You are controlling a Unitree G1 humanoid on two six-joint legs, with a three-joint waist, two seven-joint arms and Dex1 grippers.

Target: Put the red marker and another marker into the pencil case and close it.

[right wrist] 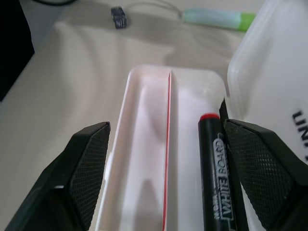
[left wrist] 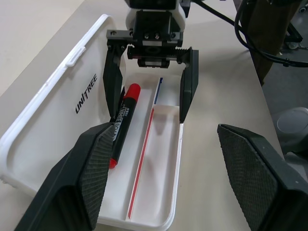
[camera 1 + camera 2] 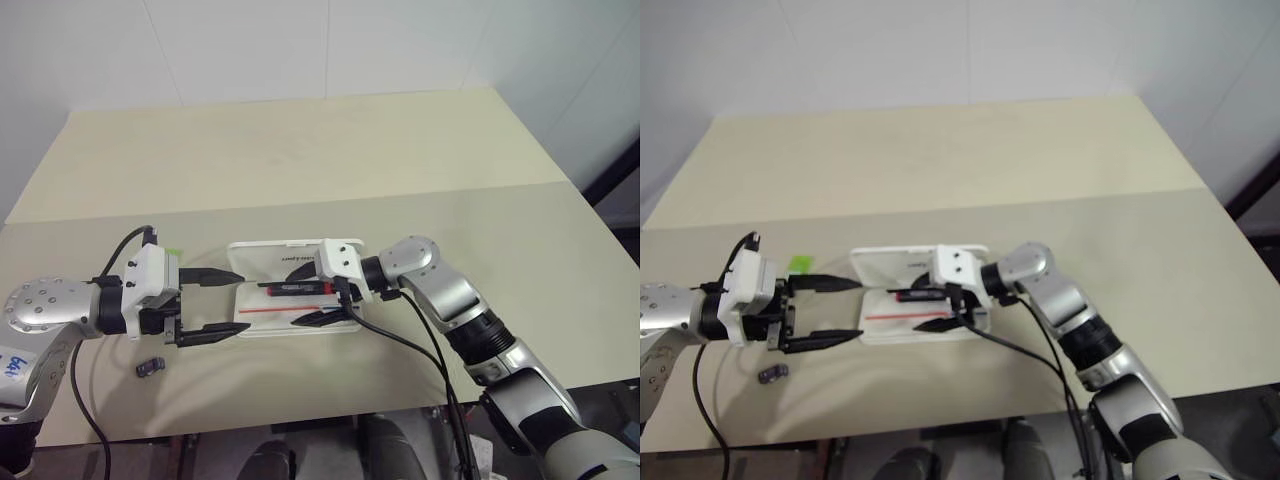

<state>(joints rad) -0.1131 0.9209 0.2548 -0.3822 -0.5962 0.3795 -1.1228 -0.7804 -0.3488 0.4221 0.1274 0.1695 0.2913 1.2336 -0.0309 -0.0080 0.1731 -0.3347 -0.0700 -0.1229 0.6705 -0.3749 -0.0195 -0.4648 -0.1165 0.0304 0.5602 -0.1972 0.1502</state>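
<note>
Two arms meet over the open pencil case [image 3: 262,262] near the front middle of the tabletop [image 3: 300,150]. From the right, the right arm bends in at the elbow, its wrist turned so the right gripper [image 3: 318,303] points leftward and slightly down along the case's tray; its jaws stand apart, one on each side of the tray, gripping nothing. The red marker [image 2: 122,124] lies loose in the far part of the tray, beside the raised lid, its red cap end toward the right gripper. From the left, the left arm reaches in nearly level, the left gripper [image 3: 218,301] hanging just off the case's left end with jaws spread wide and empty. Another marker [image 1: 219,19], pale green, lies on the tabletop left of the case, behind the left wrist. One small dark piece [image 3: 151,367] sits nearer, below the left gripper.
</note>
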